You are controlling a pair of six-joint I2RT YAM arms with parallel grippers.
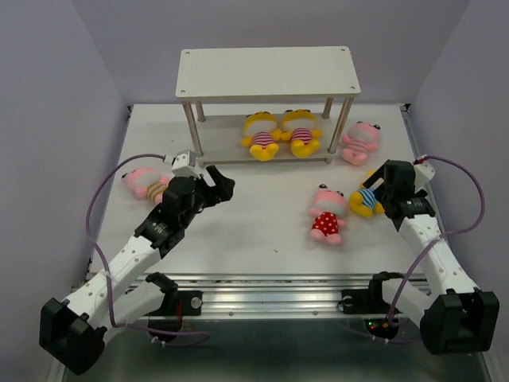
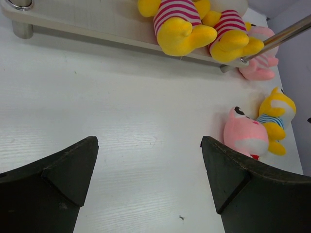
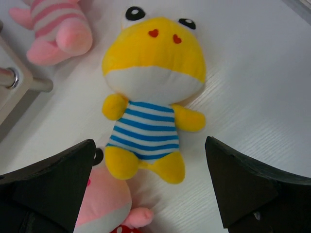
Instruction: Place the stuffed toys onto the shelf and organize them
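Note:
The shelf (image 1: 266,73) stands at the back. Two yellow stuffed toys in pink stripes (image 1: 262,135) (image 1: 301,131) lie on its lower board. A pink striped toy (image 1: 359,143) lies on the table by the shelf's right legs. Another pink toy (image 1: 145,183) lies at the left, behind my left arm. A pink toy in red polka dots (image 1: 326,215) and a yellow toy in blue stripes (image 3: 150,97) lie at the right. My right gripper (image 3: 149,141) hangs open well above the yellow toy. My left gripper (image 2: 148,141) is open over bare table, facing the shelf.
The shelf's thin metal legs (image 1: 191,127) stand at its corners. Grey walls close in the table at the left, right and back. Purple cables (image 1: 103,199) loop beside both arms.

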